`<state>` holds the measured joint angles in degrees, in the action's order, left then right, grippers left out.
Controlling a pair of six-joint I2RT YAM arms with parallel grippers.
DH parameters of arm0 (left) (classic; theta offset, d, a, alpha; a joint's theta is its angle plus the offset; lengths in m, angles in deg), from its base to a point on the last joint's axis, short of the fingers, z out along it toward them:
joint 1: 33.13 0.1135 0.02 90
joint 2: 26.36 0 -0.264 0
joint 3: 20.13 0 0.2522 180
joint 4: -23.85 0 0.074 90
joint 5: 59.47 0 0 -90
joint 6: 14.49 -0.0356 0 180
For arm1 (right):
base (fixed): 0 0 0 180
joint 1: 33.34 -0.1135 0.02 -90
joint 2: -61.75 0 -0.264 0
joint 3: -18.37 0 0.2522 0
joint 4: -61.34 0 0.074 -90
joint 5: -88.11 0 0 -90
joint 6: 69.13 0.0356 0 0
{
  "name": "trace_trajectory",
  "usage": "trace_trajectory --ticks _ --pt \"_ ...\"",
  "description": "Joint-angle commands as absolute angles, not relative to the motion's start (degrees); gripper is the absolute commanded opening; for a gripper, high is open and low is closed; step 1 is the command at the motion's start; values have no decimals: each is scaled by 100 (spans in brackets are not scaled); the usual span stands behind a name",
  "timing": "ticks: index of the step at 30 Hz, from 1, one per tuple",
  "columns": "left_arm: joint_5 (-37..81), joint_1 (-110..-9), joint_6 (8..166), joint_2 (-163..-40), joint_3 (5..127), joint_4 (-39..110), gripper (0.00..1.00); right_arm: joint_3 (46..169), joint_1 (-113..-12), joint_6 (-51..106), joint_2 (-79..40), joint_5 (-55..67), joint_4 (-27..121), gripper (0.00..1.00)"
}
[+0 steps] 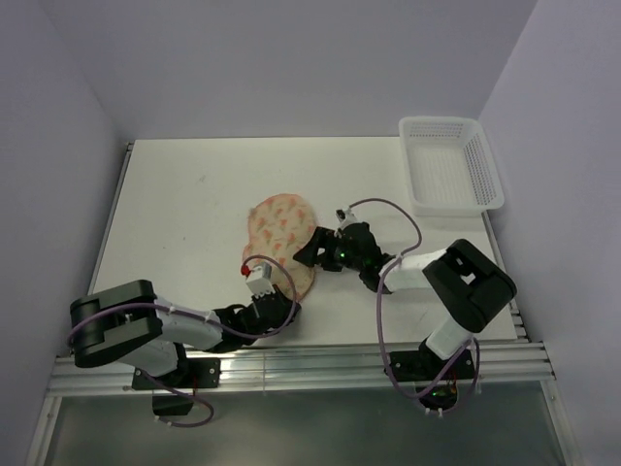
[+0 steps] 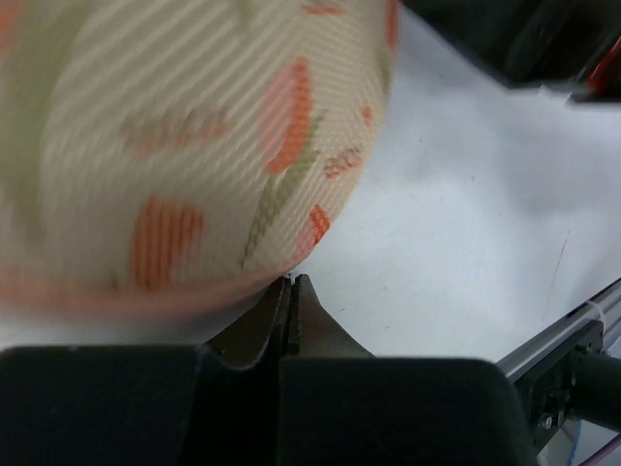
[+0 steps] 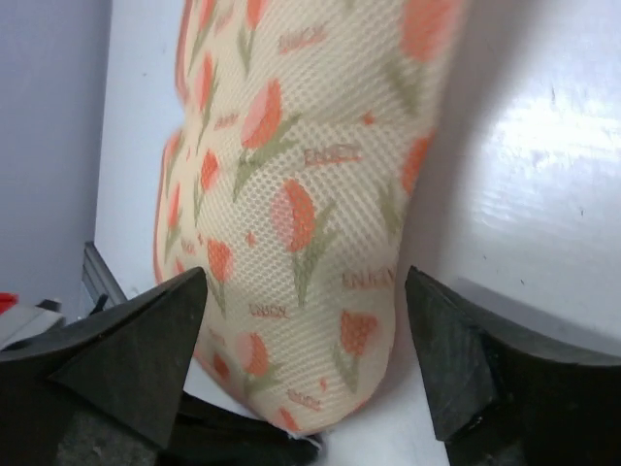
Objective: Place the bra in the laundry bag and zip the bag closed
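The laundry bag [image 1: 281, 228] lies folded shut on the white table, cream with red-orange and green tulip print, its long axis running away from the arms. It fills part of the left wrist view [image 2: 175, 136] and the right wrist view [image 3: 310, 194]. My left gripper [image 1: 291, 296] is shut at the bag's near rim, and a tiny white tab shows pinched between its tips [image 2: 291, 282]. My right gripper [image 1: 312, 250] stands open, its fingers either side of the bag's near lobe [image 3: 306, 282] without touching it. The bra is out of view.
A white perforated basket [image 1: 451, 165] stands at the table's far right corner. The metal rail [image 1: 291, 364] runs along the near edge by the arm bases. The left gripper's black fingers [image 3: 243, 442] sit just below the bag in the right wrist view.
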<state>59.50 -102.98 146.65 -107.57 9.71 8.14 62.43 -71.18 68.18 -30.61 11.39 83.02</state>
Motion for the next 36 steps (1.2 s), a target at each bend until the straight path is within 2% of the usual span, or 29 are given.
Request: trace_trajectory --ticks 1,3,8,11,15,17,19,21,26,33,36 --pt "5777 -10380 14513 -11038 1331 282 0 6213 -7052 6411 -2817 1456 8133 93" --pt "5821 -10380 14390 -11195 1515 229 0 5834 -7052 6753 -2624 1385 8361 98" --pt "5900 -10327 14363 -11434 1762 141 0 4515 -7262 7728 -2237 1078 9266 96" --pt "5936 -10292 14433 -11338 1649 149 0 4259 -7552 8133 -2139 822 9599 84" --pt "5875 -10292 14556 -11241 1517 141 0 4258 -7693 8687 -2691 953 10708 76" --pt "5857 -10292 14600 -11214 1438 140 0 4294 -7711 8951 -2947 1068 11251 65" --pt "5822 -10292 14609 -11188 1394 79 0 4320 -7720 9126 -3263 1025 11603 60" --pt "5787 -10292 14583 -11170 1402 105 0 4382 -7702 9206 -3579 1024 11823 43" --pt "5620 -10292 14530 -11205 1394 26 0 4610 -7685 9382 -4169 954 12639 37" --pt "5505 -10292 14495 -10960 1270 236 0 4839 -7509 9198 -4241 920 12783 0" --pt "5444 -10292 14512 -10758 1139 395 0 4900 -7386 9022 -4100 893 12476 0"
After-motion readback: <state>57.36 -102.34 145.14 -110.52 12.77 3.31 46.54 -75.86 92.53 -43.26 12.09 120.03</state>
